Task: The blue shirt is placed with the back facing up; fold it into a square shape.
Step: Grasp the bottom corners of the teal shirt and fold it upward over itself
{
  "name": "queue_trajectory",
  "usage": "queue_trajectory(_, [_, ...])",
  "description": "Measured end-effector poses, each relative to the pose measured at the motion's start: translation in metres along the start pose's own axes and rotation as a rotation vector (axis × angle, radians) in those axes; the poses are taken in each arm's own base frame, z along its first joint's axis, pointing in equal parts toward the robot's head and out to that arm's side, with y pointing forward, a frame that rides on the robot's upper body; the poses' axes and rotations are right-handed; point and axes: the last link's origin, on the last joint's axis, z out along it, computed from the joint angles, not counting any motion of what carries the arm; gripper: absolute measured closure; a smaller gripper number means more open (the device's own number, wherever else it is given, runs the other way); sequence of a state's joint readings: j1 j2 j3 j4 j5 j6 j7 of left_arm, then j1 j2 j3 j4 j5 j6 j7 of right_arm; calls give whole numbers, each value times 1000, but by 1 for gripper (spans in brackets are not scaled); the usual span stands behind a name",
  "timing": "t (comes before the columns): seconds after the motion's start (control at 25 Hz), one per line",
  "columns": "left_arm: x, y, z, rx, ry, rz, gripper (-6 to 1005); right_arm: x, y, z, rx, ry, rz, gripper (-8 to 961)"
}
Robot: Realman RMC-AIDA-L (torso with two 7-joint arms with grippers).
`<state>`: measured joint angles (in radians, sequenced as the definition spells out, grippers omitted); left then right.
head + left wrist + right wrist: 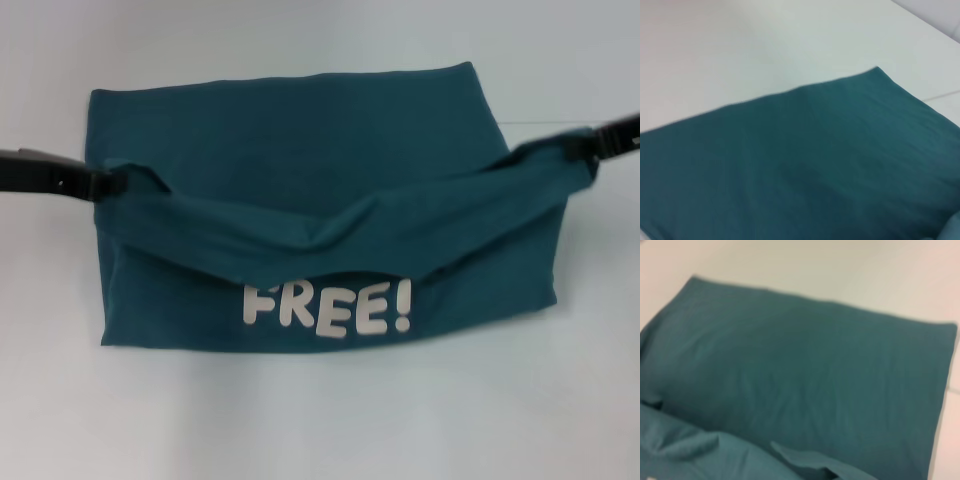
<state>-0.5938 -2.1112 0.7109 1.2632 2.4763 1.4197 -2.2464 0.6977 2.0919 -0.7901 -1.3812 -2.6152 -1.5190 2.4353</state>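
Gripping one blue shirt (300,150): two grippers, left gripper (110,183), right gripper (585,148).

Item count: one blue shirt (300,140), bearing one white printed word, "FREE!" (326,308). Tools: two, one left tool (108,183) and one right tool (588,148), each at a separate end of the shirt's raised fold. Supporting surface: one counter (320,420).

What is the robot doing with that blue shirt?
It is folding it. The left gripper and the right gripper each pinch one end of a strip of the blue shirt and hold it lifted, stretched across the middle, sagging at its centre. The rest lies flat on the white table. White letters reading FREE! show on the near part, below the lifted strip.
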Motion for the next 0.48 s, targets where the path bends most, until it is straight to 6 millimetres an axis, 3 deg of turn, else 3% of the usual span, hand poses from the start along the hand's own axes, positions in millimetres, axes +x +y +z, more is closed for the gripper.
queue_trajectory(0.48, [11,-10,37,127,83,96,966,-13,-17,48,116,-146,50,934])
